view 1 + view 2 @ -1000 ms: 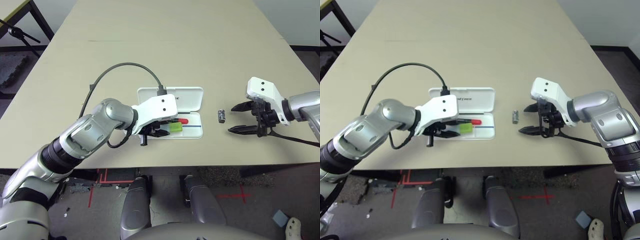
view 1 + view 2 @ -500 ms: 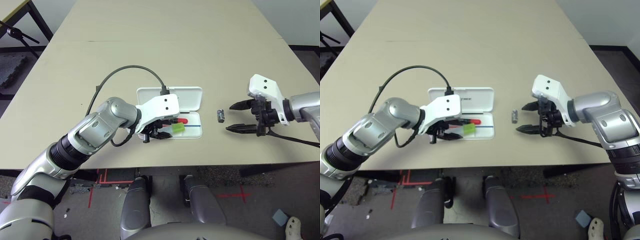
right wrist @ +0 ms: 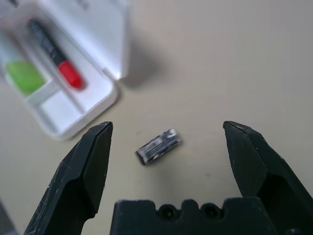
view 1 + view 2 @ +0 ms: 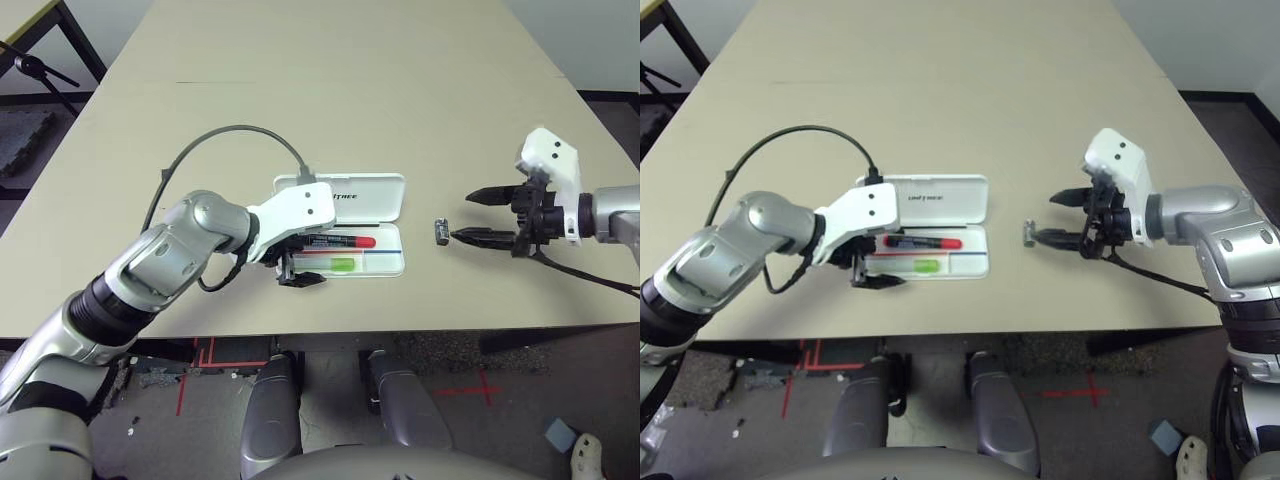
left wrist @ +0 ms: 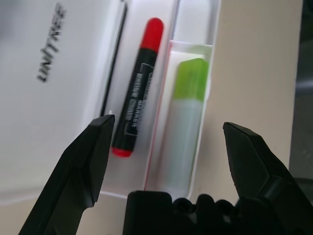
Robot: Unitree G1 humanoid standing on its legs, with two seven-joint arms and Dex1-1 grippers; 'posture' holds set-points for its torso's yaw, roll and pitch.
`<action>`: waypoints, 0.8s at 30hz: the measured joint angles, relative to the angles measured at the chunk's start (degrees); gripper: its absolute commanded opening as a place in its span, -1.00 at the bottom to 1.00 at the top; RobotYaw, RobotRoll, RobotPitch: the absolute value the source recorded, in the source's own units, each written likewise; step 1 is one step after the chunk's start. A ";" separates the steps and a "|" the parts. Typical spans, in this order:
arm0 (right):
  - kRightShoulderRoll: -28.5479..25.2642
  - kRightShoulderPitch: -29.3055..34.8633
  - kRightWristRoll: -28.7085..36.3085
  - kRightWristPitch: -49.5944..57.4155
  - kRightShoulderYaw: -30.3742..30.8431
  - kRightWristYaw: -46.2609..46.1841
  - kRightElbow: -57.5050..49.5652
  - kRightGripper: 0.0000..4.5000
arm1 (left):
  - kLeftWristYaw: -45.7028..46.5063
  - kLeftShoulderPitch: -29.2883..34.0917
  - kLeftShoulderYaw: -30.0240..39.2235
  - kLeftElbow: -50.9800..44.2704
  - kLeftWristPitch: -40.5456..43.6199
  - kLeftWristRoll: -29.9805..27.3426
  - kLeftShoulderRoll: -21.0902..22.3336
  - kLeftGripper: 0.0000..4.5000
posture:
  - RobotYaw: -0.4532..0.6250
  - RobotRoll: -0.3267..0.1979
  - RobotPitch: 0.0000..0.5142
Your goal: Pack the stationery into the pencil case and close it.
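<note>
The left gripper (image 4: pixel 300 277) hung with its fingers spread wide and nothing between them, over the near left corner of the open pencil case (image 4: pixel 385 262). Just beyond its fingertips, in the tray's nearer compartment, lay the white flat stick with the lime-green cap (image 5: pixel 185 128), lengthwise, its green end pointing away from that claw. Beside it on the far side, past a thin divider, the black-and-red marker pen (image 5: pixel 137 100) lay parallel in the tray, its red cap at the end away from the claw. Behind the tray the lid (image 4: pixel 365 193) lay folded back flat on the table (image 4: pixel 330 90), with "UNITREE" printed on it. The right gripper (image 4: pixel 478 215) stood released too, jaws wide apart and empty, pointing toward the case from the case's right side. Directly ahead of its open fingers, on the bare table between that claw and the tray's right end, lay the stubby dark grey cylinder (image 3: pixel 158 146), apart from both fingertips and apart from the case. A black cable (image 4: pixel 215 145) arched from the left arm to its wrist housing.
</note>
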 measured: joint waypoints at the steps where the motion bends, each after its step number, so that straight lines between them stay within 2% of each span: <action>1: 1.40 -0.08 0.31 0.85 -1.20 -2.06 -0.18 1.00 | -0.04 0.19 0.89 0.00 -0.22 -0.14 0.21 0.99 | -0.38 0.25 -0.29; 7: 13.19 -4.16 0.54 9.40 -7.83 -20.86 -0.33 1.00 | -0.20 2.09 5.04 0.11 -1.39 -1.04 1.18 0.99 | -0.43 0.25 -0.28; 11: 22.65 -7.57 -0.56 16.93 -12.08 -35.37 -3.77 1.00 | -0.26 2.20 6.58 0.40 -2.44 -1.31 1.32 0.99 | -0.46 0.25 -0.26; 14: 29.21 -8.82 -2.13 22.23 -12.94 -44.41 -8.61 1.00 | -0.27 2.21 6.76 1.46 -3.16 -1.31 1.31 0.99 | -0.47 0.25 -0.25; 20: 37.47 -11.59 -4.95 31.36 -14.95 -55.21 -15.39 1.00 | -0.27 2.21 6.76 2.51 -4.16 -1.30 1.23 0.99 | -0.48 0.25 -0.24; 24: 41.81 -10.06 -5.77 36.84 -14.85 -57.95 -19.93 1.00 | -0.26 2.21 6.75 2.50 -4.22 -1.29 1.18 0.99 | -0.48 0.25 -0.22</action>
